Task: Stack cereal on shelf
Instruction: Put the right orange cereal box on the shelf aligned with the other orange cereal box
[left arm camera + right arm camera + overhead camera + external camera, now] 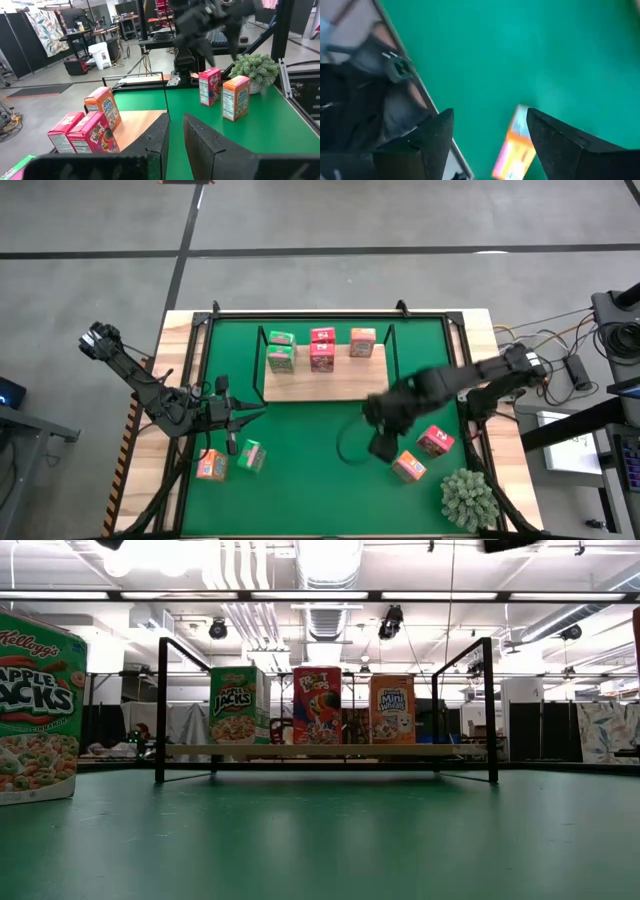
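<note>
Right tool open; orange box beyond, partly hidden.

Left arm raised, right arm's fingers spread

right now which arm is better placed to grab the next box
Right. Its open gripper hangs beside the orange box and pink box on the mat, and its wrist view shows the orange box between its fingers. The left gripper sits narrowly parted, pointing away from its boxes.
</note>
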You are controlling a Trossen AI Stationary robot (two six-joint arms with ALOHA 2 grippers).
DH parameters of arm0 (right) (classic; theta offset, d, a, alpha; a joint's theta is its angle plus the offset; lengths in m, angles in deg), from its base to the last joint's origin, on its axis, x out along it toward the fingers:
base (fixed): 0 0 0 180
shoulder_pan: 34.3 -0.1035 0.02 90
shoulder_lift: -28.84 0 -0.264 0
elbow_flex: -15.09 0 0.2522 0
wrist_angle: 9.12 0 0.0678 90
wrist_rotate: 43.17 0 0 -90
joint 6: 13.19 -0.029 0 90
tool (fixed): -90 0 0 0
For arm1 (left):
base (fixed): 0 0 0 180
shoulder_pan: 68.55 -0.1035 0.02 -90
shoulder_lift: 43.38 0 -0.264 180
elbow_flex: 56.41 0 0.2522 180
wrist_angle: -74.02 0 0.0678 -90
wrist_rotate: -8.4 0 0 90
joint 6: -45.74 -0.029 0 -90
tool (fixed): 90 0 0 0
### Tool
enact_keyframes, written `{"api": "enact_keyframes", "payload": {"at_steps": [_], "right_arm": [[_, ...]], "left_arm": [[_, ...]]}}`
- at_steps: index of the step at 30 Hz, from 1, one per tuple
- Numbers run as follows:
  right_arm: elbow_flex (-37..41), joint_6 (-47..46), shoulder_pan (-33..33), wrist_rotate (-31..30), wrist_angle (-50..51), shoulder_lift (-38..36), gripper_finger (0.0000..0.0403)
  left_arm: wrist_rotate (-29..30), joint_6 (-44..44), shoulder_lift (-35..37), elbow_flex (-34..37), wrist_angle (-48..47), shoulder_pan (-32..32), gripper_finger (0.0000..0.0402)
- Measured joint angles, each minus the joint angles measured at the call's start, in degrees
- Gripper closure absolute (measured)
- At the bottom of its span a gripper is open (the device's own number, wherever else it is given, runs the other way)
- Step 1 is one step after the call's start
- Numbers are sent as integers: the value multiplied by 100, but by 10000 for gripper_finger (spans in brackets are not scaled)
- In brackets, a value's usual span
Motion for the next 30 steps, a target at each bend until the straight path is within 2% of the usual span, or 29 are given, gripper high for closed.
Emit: {"api": "enact_keyframes", "payload": {"at_steps": [5,9,20,30], "right_arm": [[568,-1524,-809,-385,679,7,152],[939,-2101,-1193,-592,879,7,149],[1237,-2542,-1699,-736,638,7,149],[1237,-2397,-1751,-884,539,7,152]], "left_arm": [[0,-179,0,-2,-11,1,362],[-1,-289,0,-51,-19,-1,362],[0,-445,0,-94,-35,-1,362],[-1,-487,0,-175,-41,1,362]]}}
